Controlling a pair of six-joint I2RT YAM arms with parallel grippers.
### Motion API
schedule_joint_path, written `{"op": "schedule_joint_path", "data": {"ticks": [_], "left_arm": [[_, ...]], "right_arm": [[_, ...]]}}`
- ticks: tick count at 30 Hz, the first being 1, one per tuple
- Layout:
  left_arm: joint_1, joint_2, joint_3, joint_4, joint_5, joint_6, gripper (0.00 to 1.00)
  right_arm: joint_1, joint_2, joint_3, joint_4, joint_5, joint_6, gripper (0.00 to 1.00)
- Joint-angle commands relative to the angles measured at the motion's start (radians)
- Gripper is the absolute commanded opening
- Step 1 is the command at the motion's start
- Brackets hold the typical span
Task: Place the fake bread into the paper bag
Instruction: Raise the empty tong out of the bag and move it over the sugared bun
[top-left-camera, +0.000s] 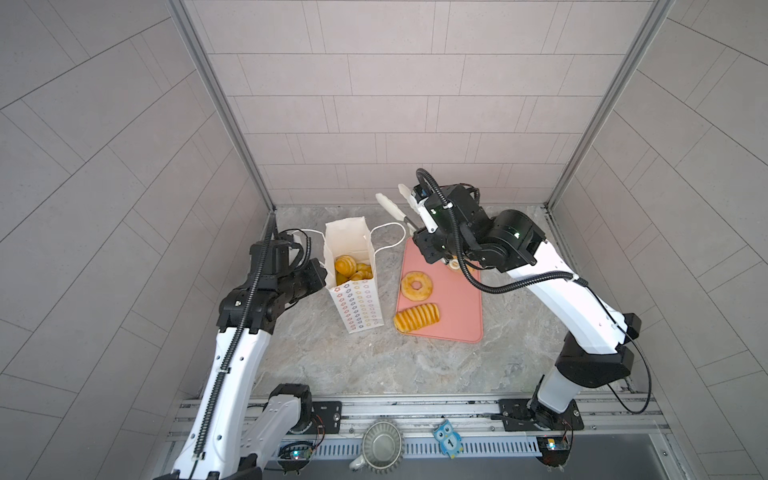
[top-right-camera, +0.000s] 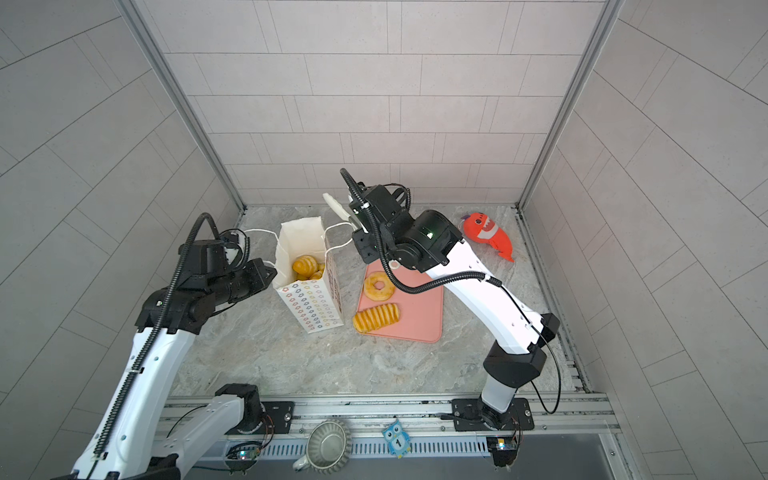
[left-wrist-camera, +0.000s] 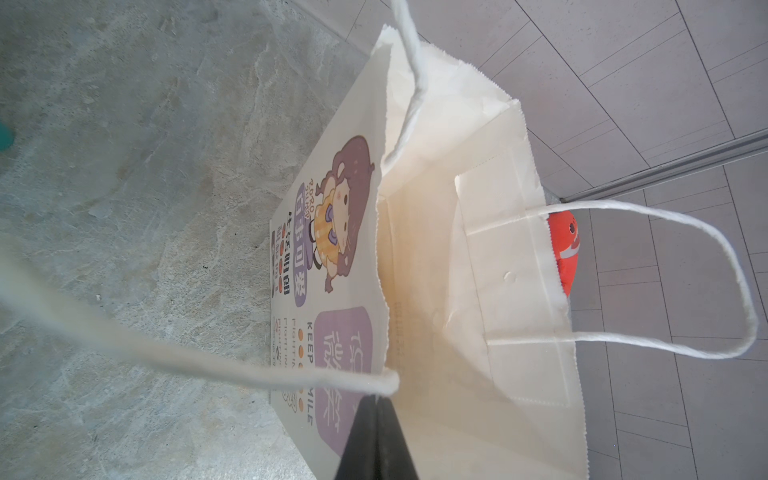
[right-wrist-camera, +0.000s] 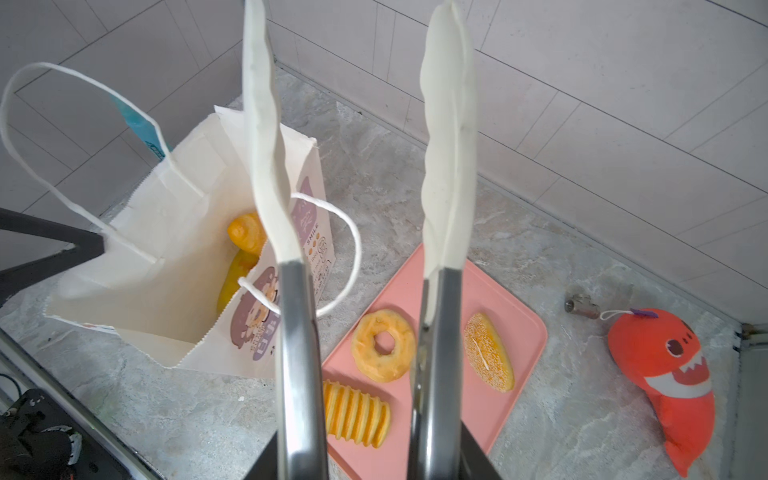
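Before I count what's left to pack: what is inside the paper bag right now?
Inside the paper bag lie several golden toy breads, a ridged round one on top. Their number is unclear: they overlap, and the bag's walls hide the bottom.

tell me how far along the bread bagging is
Done: a few breads sit in the bag. In hand: the left claw pinches the bag's rim; the right claw holds open, empty tongs. Left: a doughnut, a ridged roll and a seeded bun on the tray.
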Motion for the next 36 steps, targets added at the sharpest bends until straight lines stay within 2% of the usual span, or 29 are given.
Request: {"op": "schedule_joint_path", "data": {"ticks": [1,18,36], "left_arm": [[0.005,-0.002,0.022,-0.007,0.003,0.002,0.04],[0.005,0.007,0.013,0.007,0.011,0.000,0.04],[0.006,0.008,0.000,0.026,0.029,-0.002,0.04]], "right_arm": [[-0.035,-0.063,-0.052,0.028,0.023,-0.014,0.45],[-0.272,-0.226,-0.420,0.095,-0.046,-0.032,0.45],[-0.367,-0.166,-0.640,0.090,0.009,-0.080,0.45]]}}
